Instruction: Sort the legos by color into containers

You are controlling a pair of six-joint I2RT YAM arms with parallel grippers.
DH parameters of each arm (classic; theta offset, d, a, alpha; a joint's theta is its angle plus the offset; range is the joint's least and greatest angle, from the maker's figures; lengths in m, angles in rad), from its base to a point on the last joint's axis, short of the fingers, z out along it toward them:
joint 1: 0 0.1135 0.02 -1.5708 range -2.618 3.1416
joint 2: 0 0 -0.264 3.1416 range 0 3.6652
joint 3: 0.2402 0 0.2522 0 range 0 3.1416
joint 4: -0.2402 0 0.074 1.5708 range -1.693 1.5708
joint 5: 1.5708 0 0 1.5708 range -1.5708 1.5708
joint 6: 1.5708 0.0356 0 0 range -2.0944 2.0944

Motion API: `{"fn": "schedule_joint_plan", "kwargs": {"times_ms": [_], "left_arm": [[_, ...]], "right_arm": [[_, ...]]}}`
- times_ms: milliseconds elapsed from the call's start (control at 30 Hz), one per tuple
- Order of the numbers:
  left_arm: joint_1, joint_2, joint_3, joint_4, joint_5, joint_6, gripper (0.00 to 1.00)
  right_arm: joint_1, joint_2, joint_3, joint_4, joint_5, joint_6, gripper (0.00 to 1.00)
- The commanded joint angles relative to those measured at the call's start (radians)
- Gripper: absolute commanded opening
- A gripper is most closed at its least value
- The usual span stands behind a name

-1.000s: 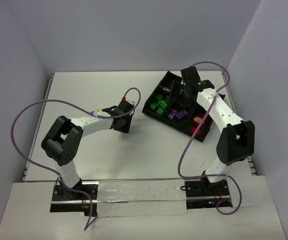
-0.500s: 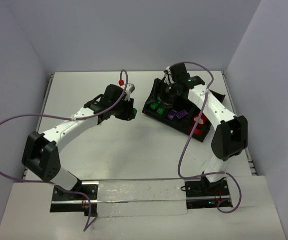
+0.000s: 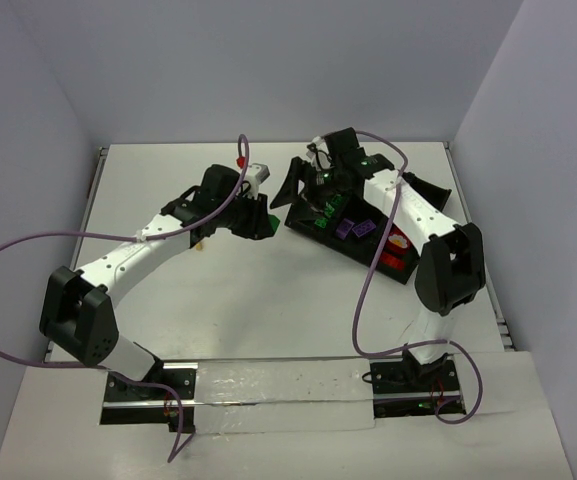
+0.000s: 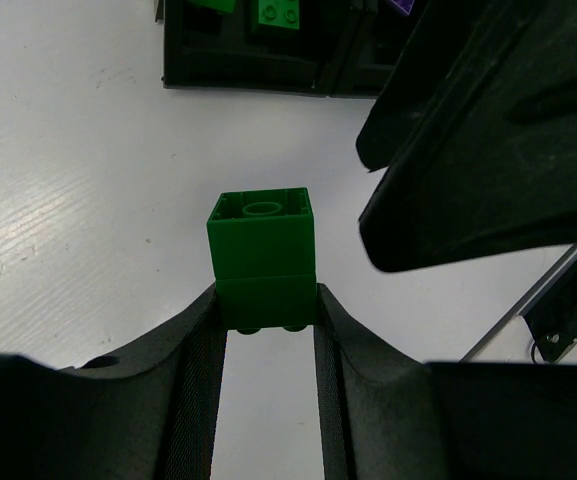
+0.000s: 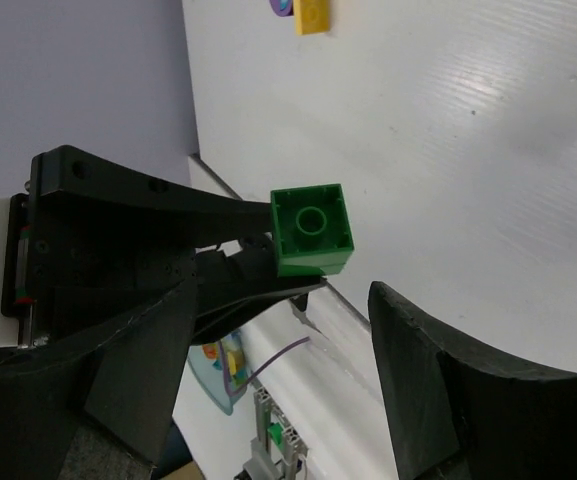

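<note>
A stack of two green legos (image 4: pixel 262 255) is pinched between the fingers of my left gripper (image 3: pixel 258 222), held above the table just left of the black tray (image 3: pixel 338 246). In the right wrist view the same green stack (image 5: pixel 311 228) sticks out of the left gripper's black fingers (image 5: pixel 168 230). My right gripper (image 5: pixel 288 370) faces it, open, a finger on each side and short of the stack. From above, the right gripper (image 3: pixel 298 190) hangs at the tray's left end. The tray's compartments hold green legos (image 3: pixel 325 212), purple legos (image 3: pixel 353 228) and red legos (image 3: pixel 396 252).
The red tip of a purple cable sticks up behind the left gripper, and a small yellow piece (image 3: pixel 200 240) lies beside the left forearm. A yellow lego (image 5: pixel 313 15) shows on the table in the right wrist view. The right gripper's finger (image 4: pixel 488 130) looms close to the held stack.
The left arm has risen, lifting the green stack beside the tray's left end. The right gripper has swung left off the tray's middle to face it.
</note>
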Motion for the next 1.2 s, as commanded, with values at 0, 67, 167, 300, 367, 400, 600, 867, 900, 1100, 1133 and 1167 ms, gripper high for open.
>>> {"fn": "schedule_joint_plan", "kwargs": {"times_ms": [0, 67, 167, 300, 367, 400, 600, 867, 900, 1100, 1133, 1167], "left_arm": [[0.002, -0.044, 0.048, 0.04, 0.033, -0.005, 0.0], [0.002, -0.05, 0.048, 0.036, 0.023, -0.002, 0.0], [0.004, -0.049, 0.048, 0.029, 0.014, 0.001, 0.0], [0.005, -0.049, 0.04, 0.034, 0.019, -0.003, 0.0], [0.005, -0.052, 0.042, 0.036, 0.019, -0.001, 0.0], [0.005, -0.052, 0.044, 0.035, 0.016, 0.002, 0.0], [0.005, -0.044, 0.056, 0.014, -0.005, 0.016, 0.0], [0.011, -0.075, 0.02, 0.015, -0.02, 0.013, 0.0], [0.011, -0.077, 0.017, 0.014, -0.021, 0.013, 0.0], [0.014, -0.076, 0.005, 0.013, -0.017, 0.016, 0.0], [0.014, -0.074, 0.005, 0.012, -0.016, 0.016, 0.0], [0.015, -0.072, 0.006, 0.011, -0.015, 0.016, 0.0]], "right_arm": [[0.02, 0.041, 0.0, 0.076, -0.05, 0.03, 0.74], [0.027, 0.054, -0.002, 0.086, -0.05, 0.031, 0.72], [0.034, 0.071, -0.013, 0.088, -0.05, 0.027, 0.7], [0.039, 0.081, -0.028, 0.099, -0.059, 0.027, 0.68], [0.038, 0.091, -0.035, 0.114, -0.076, 0.032, 0.64], [0.038, 0.094, -0.037, 0.121, -0.086, 0.035, 0.61], [0.016, 0.054, -0.121, 0.318, -0.148, 0.161, 0.03], [-0.075, -0.028, -0.319, 0.668, -0.188, 0.419, 0.0], [-0.084, -0.032, -0.328, 0.702, -0.19, 0.447, 0.0], [-0.111, -0.016, -0.184, 0.427, -0.073, 0.262, 0.0], [-0.112, -0.008, -0.113, 0.339, -0.019, 0.203, 0.0], [-0.111, 0.0, -0.053, 0.252, 0.054, 0.144, 0.0]]}}
